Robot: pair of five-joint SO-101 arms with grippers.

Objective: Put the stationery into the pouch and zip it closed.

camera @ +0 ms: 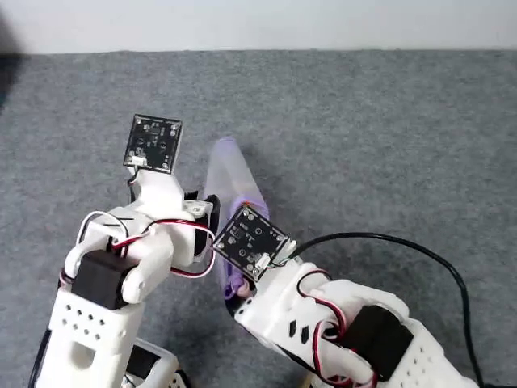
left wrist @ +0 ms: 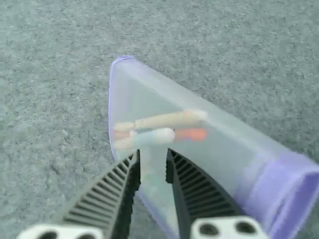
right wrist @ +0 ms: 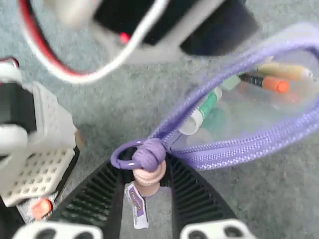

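Note:
A translucent pouch [camera: 229, 174] with purple zip trim is held up above the grey mat between the two arms. Inside it are several pens [left wrist: 164, 127], among them beige, white and orange ones. My left gripper [left wrist: 152, 167] is slightly open and empty, its fingers just in front of the pouch. My right gripper [right wrist: 144, 177] is shut on the zipper pull [right wrist: 147, 154], a purple cord knot with a wooden bead. Beyond the pull, the two zip tapes [right wrist: 249, 144] spread apart, so the mouth stands open, with a green-and-white pen [right wrist: 204, 109] and an orange-tipped pen [right wrist: 271, 82] visible inside.
The left arm [camera: 137, 250] and right arm [camera: 331, 315] crowd the near middle of the mat [camera: 388, 137]. A black cable [camera: 436, 263] loops at the right. The left arm's white body [right wrist: 35, 149] is close beside my right gripper. A pale wall [camera: 258, 24] borders the far edge.

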